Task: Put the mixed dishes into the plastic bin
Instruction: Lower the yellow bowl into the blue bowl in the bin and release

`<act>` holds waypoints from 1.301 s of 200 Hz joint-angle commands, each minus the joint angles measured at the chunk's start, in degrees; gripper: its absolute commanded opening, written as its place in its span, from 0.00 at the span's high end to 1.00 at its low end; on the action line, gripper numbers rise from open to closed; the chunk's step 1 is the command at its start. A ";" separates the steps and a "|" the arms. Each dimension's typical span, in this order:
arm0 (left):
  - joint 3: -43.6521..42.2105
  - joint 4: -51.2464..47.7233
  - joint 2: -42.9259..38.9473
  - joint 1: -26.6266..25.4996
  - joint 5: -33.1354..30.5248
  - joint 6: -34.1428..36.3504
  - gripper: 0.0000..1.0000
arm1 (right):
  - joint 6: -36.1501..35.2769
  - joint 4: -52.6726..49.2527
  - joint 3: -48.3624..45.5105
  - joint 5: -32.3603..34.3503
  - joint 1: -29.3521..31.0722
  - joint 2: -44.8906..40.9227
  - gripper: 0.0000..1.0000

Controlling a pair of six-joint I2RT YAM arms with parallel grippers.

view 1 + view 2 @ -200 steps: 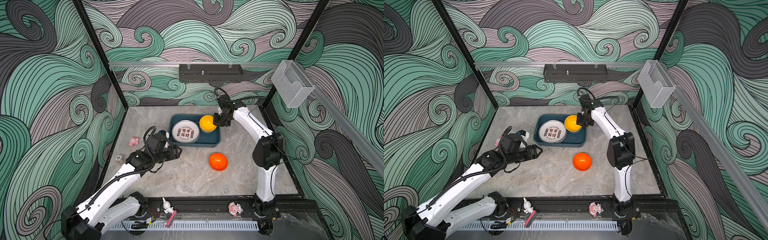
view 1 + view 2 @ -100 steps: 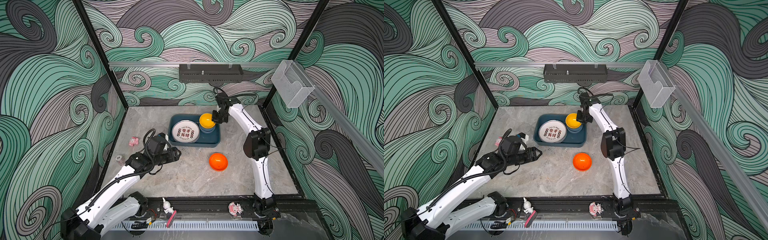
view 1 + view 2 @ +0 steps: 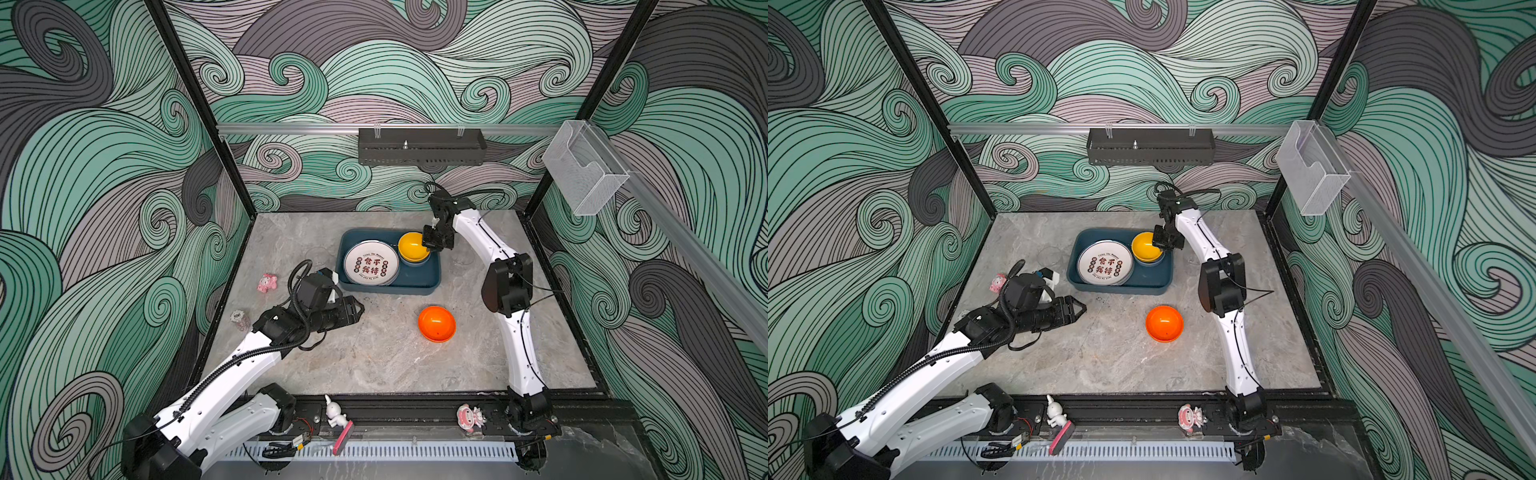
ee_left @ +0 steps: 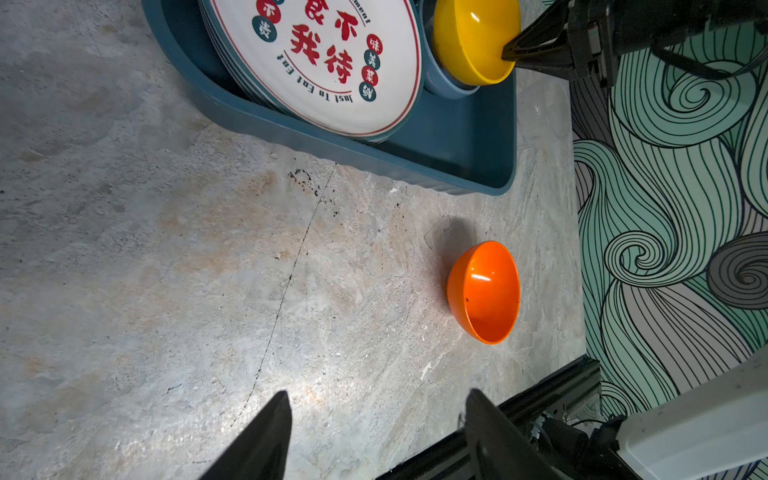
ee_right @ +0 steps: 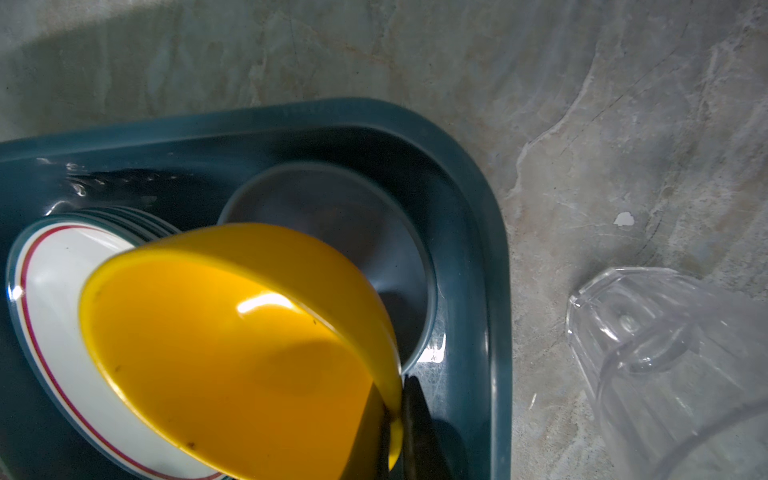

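The right hand (image 3: pixel 429 246) pinches the rim of the yellow bowl (image 3: pixel 411 246), tilted over a blue bowl (image 5: pixel 332 216) in the far right corner of the bin (image 3: pixel 390 287), beside the plates (image 3: pixel 371 266). The left hand (image 3: pixel 358 309), spread and empty, hovers left of the orange bowl (image 3: pixel 436 323) on the worktop (image 3: pixel 374 357).

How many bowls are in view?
3: yellow bowl pinched by the right gripper, tilted over the blue bowl in the bin; orange bowl on the table. Others could nest unseen.
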 commanded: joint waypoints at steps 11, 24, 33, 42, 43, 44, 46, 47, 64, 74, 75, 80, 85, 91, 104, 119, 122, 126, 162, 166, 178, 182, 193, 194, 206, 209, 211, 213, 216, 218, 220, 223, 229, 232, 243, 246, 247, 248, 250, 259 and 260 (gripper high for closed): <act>-0.41 0.82 -0.24 0.37 0.57 -1.06 0.32 | 0.59 -0.81 1.86 -0.75 -0.59 1.11 0.96; -0.68 0.96 -0.25 0.39 0.56 -1.20 0.32 | 0.61 -0.75 1.99 -0.73 -0.68 1.33 0.96; -0.87 1.09 -0.39 0.36 0.70 -1.26 0.32 | 0.66 -0.77 1.99 -0.70 -0.68 1.49 0.96; -0.96 1.19 -0.36 0.37 0.74 -1.44 0.32 | 0.67 -0.79 1.95 -0.60 -0.70 1.67 0.96; -1.00 1.23 -0.39 0.31 0.74 -1.47 0.32 | 0.68 -0.76 1.95 -0.61 -0.70 1.68 0.96; -0.98 1.25 -0.35 0.29 0.74 -1.49 0.32 | 0.68 -0.78 1.95 -0.57 -0.66 1.75 0.96; -1.03 1.27 -0.37 0.31 0.74 -1.50 0.32 | 0.63 -0.75 1.99 -0.59 -0.68 1.76 0.96; -1.04 1.27 -0.39 0.33 0.74 -1.45 0.32 | 0.66 -0.78 2.01 -0.60 -0.65 1.77 0.96; -1.25 1.36 -0.28 0.33 0.92 -1.67 0.32 | 0.64 -0.77 1.95 -0.54 -0.69 2.03 0.95; -1.46 1.44 -0.30 0.40 1.01 -1.81 0.32 | 0.74 -0.75 1.97 -0.55 -0.64 2.19 0.94; -1.43 1.44 -0.31 0.42 1.01 -1.83 0.32 | 0.75 -0.78 2.00 -0.54 -0.63 2.20 0.94; -1.53 1.52 -0.26 0.35 1.01 -1.90 0.32 | 0.72 -0.75 2.10 -0.60 -0.70 2.29 0.93; -1.61 1.53 -0.29 0.39 1.11 -1.94 0.32 | 0.76 -0.77 2.12 -0.62 -0.69 2.45 0.93; -1.59 1.52 -0.36 0.33 1.22 -1.98 0.32 | 0.77 -0.78 2.21 -0.66 -0.71 2.52 0.93; -1.72 1.53 -0.36 0.35 1.18 -2.20 0.32 | 0.86 -0.81 2.39 -0.70 -0.75 2.87 0.93; -1.82 1.61 -0.48 0.36 1.27 -2.33 0.32 | 0.89 -0.78 2.63 -0.85 -0.73 3.08 0.92; -1.89 1.62 -0.49 0.32 1.27 -2.37 0.32 | 0.89 -0.73 2.74 -0.82 -0.71 3.09 0.91; -1.86 1.62 -0.45 0.33 1.25 -2.38 0.32 | 0.88 -0.80 2.79 -0.81 -0.76 3.17 0.90; -2.25 1.63 -0.67 0.41 1.31 -2.61 0.32 | 0.80 -1.59 4.94 -0.71 -0.88 4.49 0.89; -2.20 1.62 -0.75 0.39 1.29 -2.68 0.32 | 0.76 -1.76 5.20 -0.70 -0.88 4.70 0.89; -2.26 1.62 -0.84 0.35 1.32 -2.73 0.32 | 0.74 -2.02 5.72 -0.84 -0.88 5.07 0.90; -2.33 1.62 -0.85 0.27 1.27 -2.73 0.32 | 0.79 -1.98 5.80 -0.79 -0.88 5.11 0.90; -2.41 1.71 -0.91 0.43 1.31 -2.89 0.32 | 0.93 -2.03 5.81 -0.99 -0.88 5.18 0.89; -2.39 1.71 -0.92 0.43 1.29 -2.85 0.32 | 0.94 -2.04 5.81 -1.02 -0.88 5.19 0.89; -2.52 1.71 -1.02 0.43 1.36 -2.95 0.32 | 0.93 -2.20 5.81 -0.90 -0.88 5.06 0.84; -2.54 1.69 -1.01 0.43 1.38 -2.99 0.32 | 0.98 -2.34 5.85 -0.76 -0.88 5.03 0.82; -2.54 1.68 -1.02 0.43 1.41 -2.99 0.32 | 1.02 -2.38 5.84 -0.74 -0.88 5.03 0.82; -2.55 1.66 -1.02 0.35 1.37 -2.99 0.32 | 1.03 -2.37 5.82 -0.71 -0.88 4.96 0.81; -2.55 1.71 -1.02 0.34 1.36 -3.06 0.32 | 0.99 -2.46 5.82 -0.71 -0.88 4.83 0.80; -2.57 1.71 -1.02 0.32 1.40 -3.08 0.32 | 0.95 -2.48 5.81 -0.64 -0.88 4.80 0.79; -2.55 1.76 -1.07 0.38 1.43 -3.10 0.32 | 0.90 -2.48 5.81 -0.64 -0.88 4.73 0.79; -2.63 1.79 -1.11 0.34 1.44 -3.08 0.32 | 0.88 -2.48 5.81 -0.58 -0.88 4.63 0.79; -2.67 1.87 -1.07 0.42 1.47 -3.20 0.32 | 0.92 -2.48 5.81 -0.56 -0.88 4.38 0.78; -2.74 1.90 -1.08 0.41 1.49 -3.20 0.32 | 0.87 -2.53 5.81 -0.52 -0.88 4.21 0.78; -2.78 1.95 -1.11 0.34 1.52 -3.25 0.33 | 0.73 -2.60 5.95 -0.25 -0.88 3.51 0.77; -2.74 1.97 -1.11 0.37 1.58 -3.26 0.33 | 0.76 -2.65 5.91 -0.28 -0.90 3.31 0.77; -2.73 1.97 -1.07 0.40 1.60 -3.26 0.33 | 0.77 -2.70 5.91 -0.32 -0.89 3.16 0.77; -2.73 2.02 -1.05 0.42 1.57 -3.26 0.33 | 0.72 -2.73 5.95 -0.34 -0.88 3.08 0.77; -2.66 1.99 -1.09 0.39 1.54 -3.30 0.33 | 0.62 -2.81 5.94 -0.28 -0.88 2.89 0.77; -2.65 2.13 -1.19 0.35 1.58 -3.26 0.33 | 0.59 -2.84 5.74 -0.34 -0.82 2.00 0.77; -2.69 2.14 -1.20 0.39 1.56 -3.26 0.33 | 0.59 -2.84 5.69 -0.30 -0.85 1.93 0.77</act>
